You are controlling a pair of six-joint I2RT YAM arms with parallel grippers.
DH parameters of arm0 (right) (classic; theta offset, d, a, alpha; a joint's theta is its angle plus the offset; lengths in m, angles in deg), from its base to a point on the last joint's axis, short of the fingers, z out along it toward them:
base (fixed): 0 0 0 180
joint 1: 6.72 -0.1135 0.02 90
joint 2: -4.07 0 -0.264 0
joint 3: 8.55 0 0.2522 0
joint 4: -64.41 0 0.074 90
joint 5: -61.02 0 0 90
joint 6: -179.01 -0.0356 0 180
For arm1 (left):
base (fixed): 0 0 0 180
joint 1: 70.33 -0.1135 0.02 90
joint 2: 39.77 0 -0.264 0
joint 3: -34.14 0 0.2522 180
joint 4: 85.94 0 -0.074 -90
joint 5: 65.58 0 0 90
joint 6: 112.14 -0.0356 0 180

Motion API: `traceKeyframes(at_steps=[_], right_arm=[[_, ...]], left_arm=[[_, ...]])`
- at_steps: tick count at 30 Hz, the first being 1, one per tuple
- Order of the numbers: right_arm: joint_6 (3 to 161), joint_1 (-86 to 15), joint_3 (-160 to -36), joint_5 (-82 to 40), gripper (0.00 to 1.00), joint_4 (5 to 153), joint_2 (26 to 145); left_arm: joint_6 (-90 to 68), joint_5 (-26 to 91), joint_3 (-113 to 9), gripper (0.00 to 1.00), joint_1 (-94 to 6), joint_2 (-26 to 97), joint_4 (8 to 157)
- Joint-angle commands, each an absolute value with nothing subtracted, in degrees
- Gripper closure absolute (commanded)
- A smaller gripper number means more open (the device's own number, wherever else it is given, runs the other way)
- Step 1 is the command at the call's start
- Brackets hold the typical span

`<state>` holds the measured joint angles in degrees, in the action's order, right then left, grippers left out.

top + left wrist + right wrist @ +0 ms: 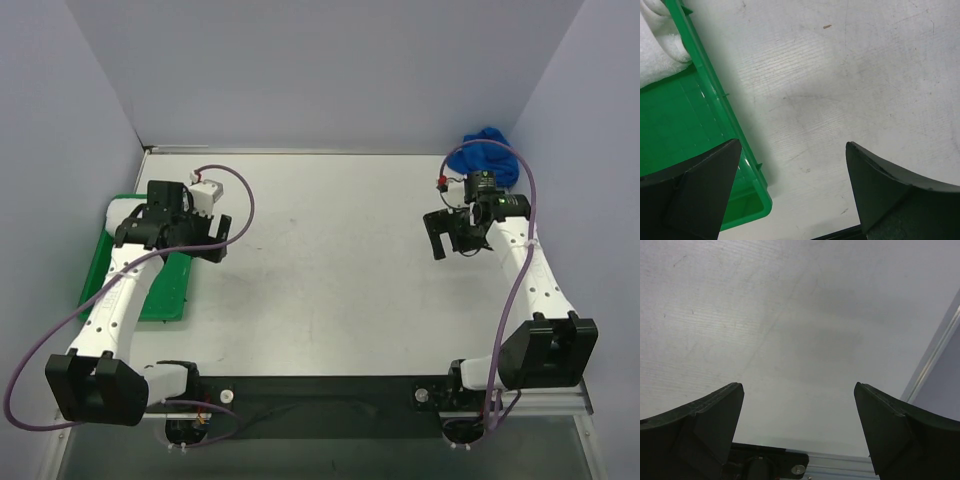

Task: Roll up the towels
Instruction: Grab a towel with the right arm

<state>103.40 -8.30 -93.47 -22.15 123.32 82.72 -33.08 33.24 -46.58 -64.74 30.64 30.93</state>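
Note:
A crumpled blue towel (489, 151) lies at the table's back right corner, just behind my right arm. A white towel (119, 214) lies in the far end of a green tray (166, 291) at the left, mostly hidden by my left arm; it also shows in the left wrist view (658, 54). My left gripper (212, 243) is open and empty, hovering over the tray's right rim (715, 100), with bare table between its fingertips (794, 146). My right gripper (448, 238) is open and empty above bare table (799, 386), in front of the blue towel.
Grey walls enclose the table at the back and both sides. The right wrist view shows the table's edge strip (932, 357) against the wall. Purple cables loop from both arms. A black strip (320, 385) runs along the near edge between the arm bases.

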Motion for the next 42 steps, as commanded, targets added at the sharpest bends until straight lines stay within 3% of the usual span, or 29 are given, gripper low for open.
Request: traceKeyframes(at_steps=[1,10,21,31,42], right_arm=[[108.6,-8.56,-98.58,-28.79,0.0,123.44,84.92],[119.5,-8.56,-112.55,-44.34,0.0,115.2,103.97],[127.85,-8.39,-132.07,-53.67,0.0,104.11,127.19],[139.98,-8.3,-138.32,-62.28,0.0,84.17,143.71],[153.68,-4.52,-146.42,-62.29,0.03,72.31,156.99]], left_arm=[[-34.09,33.21,-47.91,0.03,-64.53,28.78,33.89],[-33.22,28.9,-51.33,0.03,-64.53,31.59,32.93],[-32.6,31.54,-53.28,0.03,-64.61,32.56,28.18],[-31.54,29.17,-52.83,0.03,-64.61,31.94,25.99],[-31.63,27.32,-54.59,0.03,-64.61,35.72,24.22]])
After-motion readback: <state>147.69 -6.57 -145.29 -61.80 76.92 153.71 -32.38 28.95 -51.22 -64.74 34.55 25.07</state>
